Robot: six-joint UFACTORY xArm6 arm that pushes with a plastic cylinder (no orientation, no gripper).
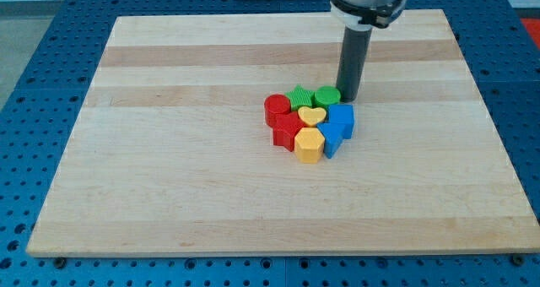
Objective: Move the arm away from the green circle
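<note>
The biggest thing is the table (169,152). It is a pale wood board with lighter and darker stripes, and it fills most of the view. Around it is a blue base (34,84) full of small holes.

Next in size is the arm (369,0). It comes down from the view's top, right of the middle. It has a wide grey and black part up high. A straight dark rod (354,59) hangs down from it. There is no gripper on this arm, so there is nothing that can be apart or together. The rod just ends in the tip (348,98). The tip is right beside the green circle (326,96), on its right side. It looks like it touches the circle, but that is hard to tell from here.

The blocks sit packed close in one bunch near the middle of the table. The green circle is at the top right of the bunch. Just left of it is a green star (300,97). Left of that is a red circle (276,108). Below the star is a red block (288,129), maybe a star too. A small yellow heart (312,116) sits in the middle of the bunch. Below it, at the front, is a yellow block with flat sides (309,144). On the right are two blue blocks, one higher (342,118) and one lower (331,138). Their shapes are hard to make out.
</note>
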